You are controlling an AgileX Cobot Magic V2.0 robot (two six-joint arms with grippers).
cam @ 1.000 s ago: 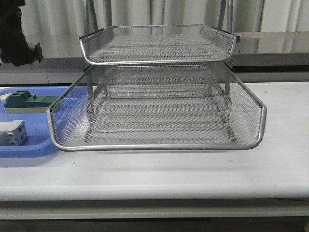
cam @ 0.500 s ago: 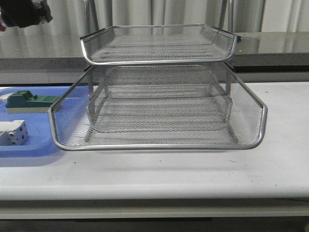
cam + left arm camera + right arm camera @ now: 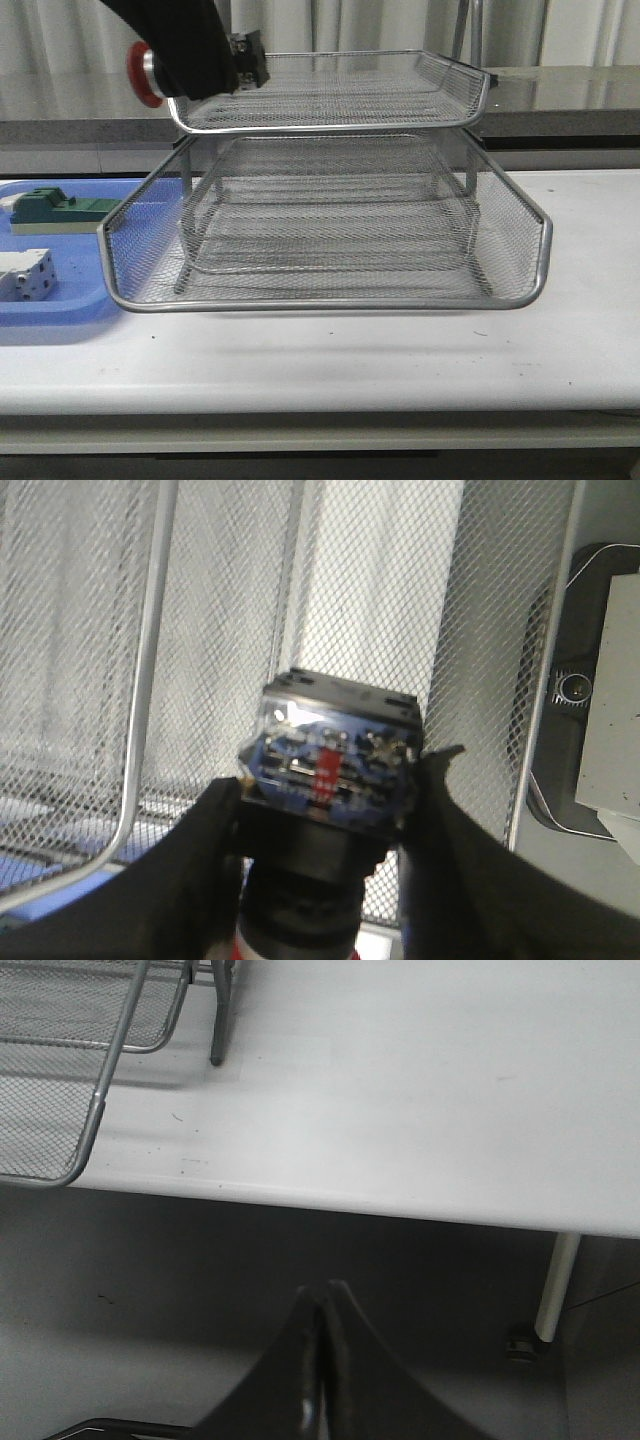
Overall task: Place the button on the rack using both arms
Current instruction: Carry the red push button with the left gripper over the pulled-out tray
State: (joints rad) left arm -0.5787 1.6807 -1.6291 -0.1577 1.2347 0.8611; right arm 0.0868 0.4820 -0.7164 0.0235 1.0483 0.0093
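A white worktop (image 3: 400, 360) carries a silver wire-mesh rack (image 3: 330, 250) standing near its middle. Just beside the rack, on its left, lies a flat blue plastic tray (image 3: 60, 300), partly overlapped by the rack's lowest tier in the front view. The rack's thin metal foot (image 3: 217, 1020) rests directly on the worktop.

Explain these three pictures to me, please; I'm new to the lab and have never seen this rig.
It is a two-armed robot at a white table. The front view looks over the table: a silver wire-mesh rack beside a blue tray holding a green block and a white boxy part. The other two pictures come from cameras on the wrists. The left gripper holds a red-capped push-button at the rack's top tier. The right gripper is shut, holds nothing, and hangs off the table's edge.
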